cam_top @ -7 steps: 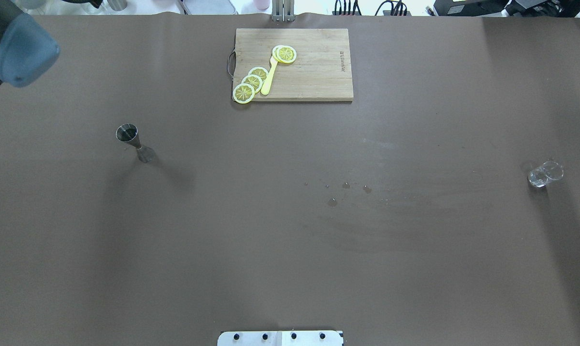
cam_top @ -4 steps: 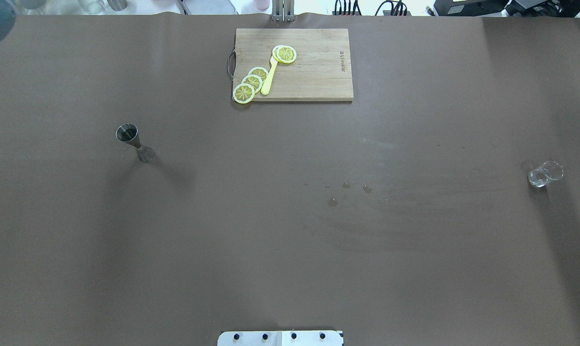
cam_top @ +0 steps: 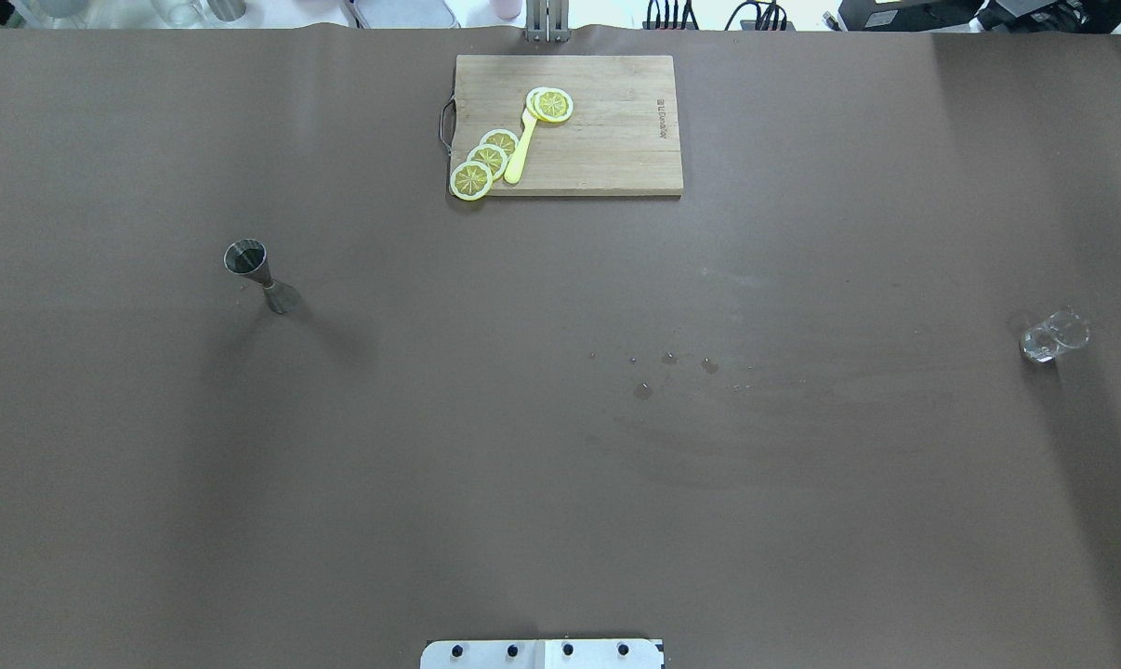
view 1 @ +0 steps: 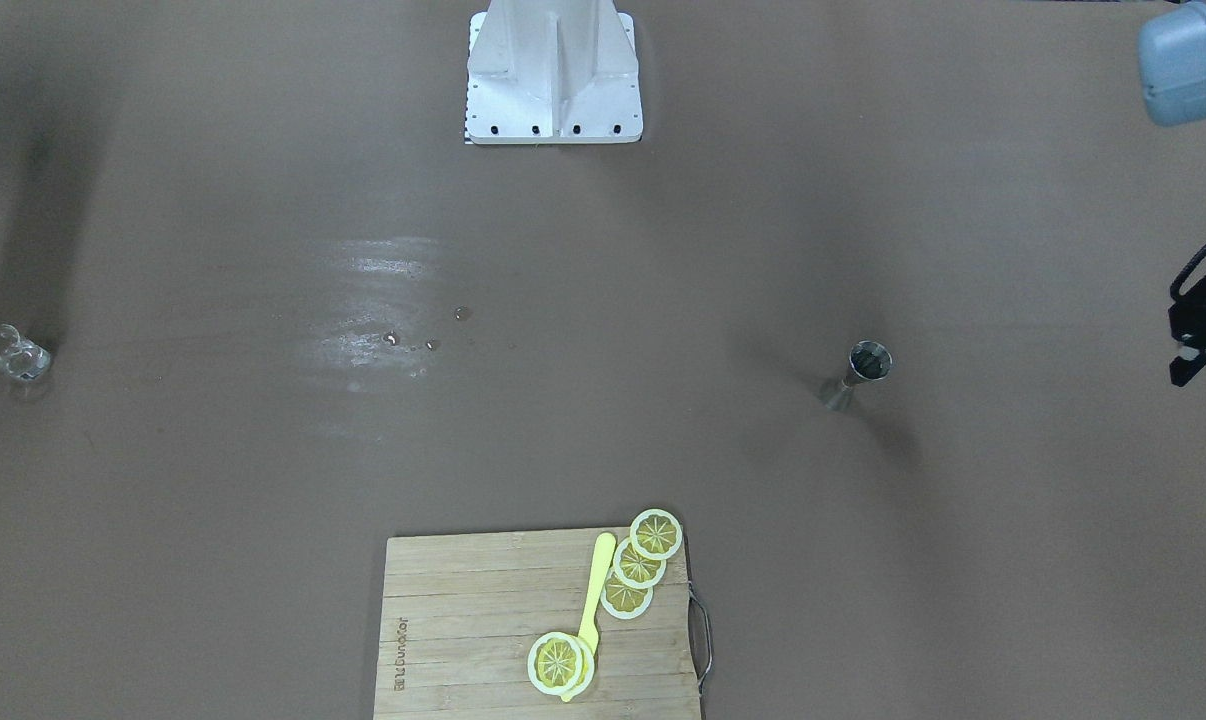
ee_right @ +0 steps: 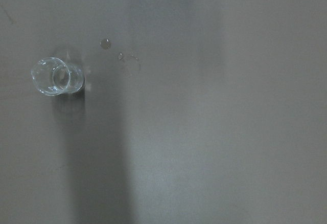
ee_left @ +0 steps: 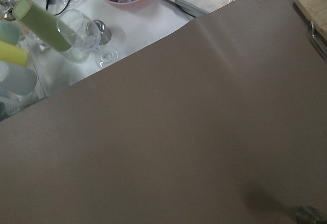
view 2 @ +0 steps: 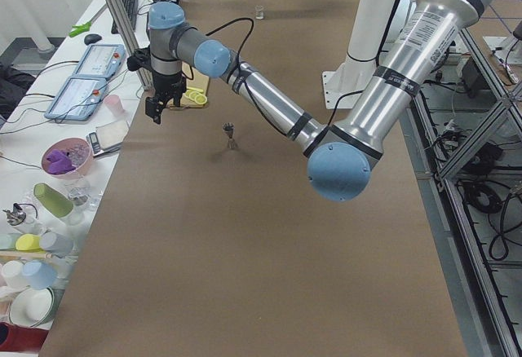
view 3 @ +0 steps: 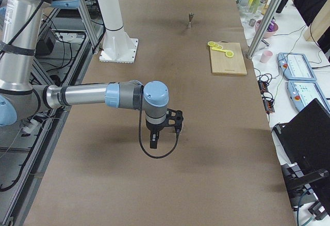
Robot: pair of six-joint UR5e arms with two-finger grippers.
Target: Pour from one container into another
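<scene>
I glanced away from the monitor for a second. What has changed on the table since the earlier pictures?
The left arm swung out of the overhead view, leaving past its top-left corner. Nothing was visibly taken hold of or let go. The jigger, the glass, the cutting board and the spilled drops stayed where they were.

A small steel jigger (cam_top: 261,276), two cones joined at a narrow waist, stood upright on the brown counter (cam_top: 560,483) with its open mouth up. It was well apart from the left tool (view 2: 153,114), on that tool's robot-ward side. A short clear glass (ee_right: 56,75) stood upright on the counter beneath the right tool (view 3: 153,144), off to the left in its wrist camera; its contents could not be made out.
</scene>
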